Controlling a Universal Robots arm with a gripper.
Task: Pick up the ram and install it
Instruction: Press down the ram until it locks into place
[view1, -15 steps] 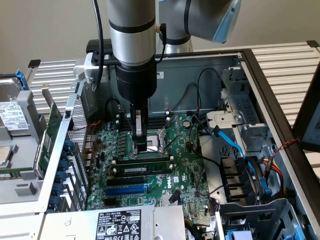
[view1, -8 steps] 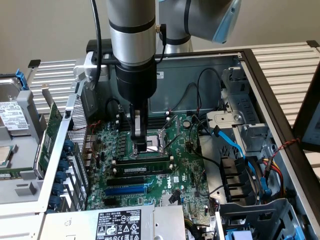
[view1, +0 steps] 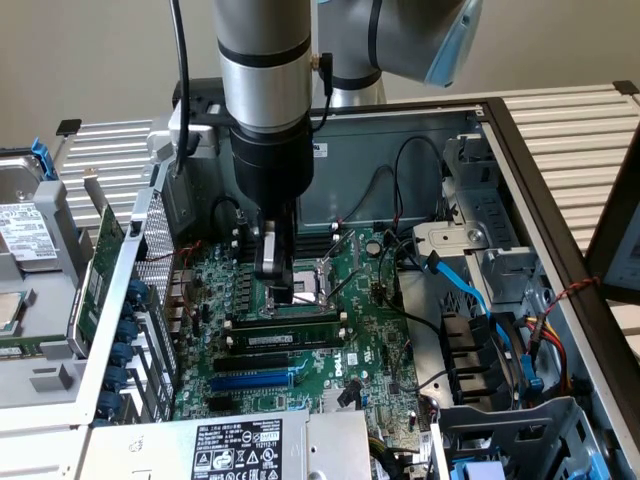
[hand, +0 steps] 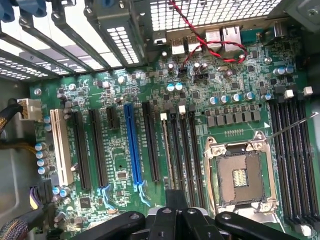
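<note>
Fingers of the gripper (view1: 272, 290) are closed, hovering above the ram (view1: 290, 328), which lies lengthwise in a slot (view1: 285, 345) on the motherboard (view1: 370, 330), just beside the CPU socket (view1: 325, 275) inside the open case (view1: 520, 160).

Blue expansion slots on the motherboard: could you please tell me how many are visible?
1: the long blue plastic slot lies between black slots on the green motherboard; others may be hidden.
</note>
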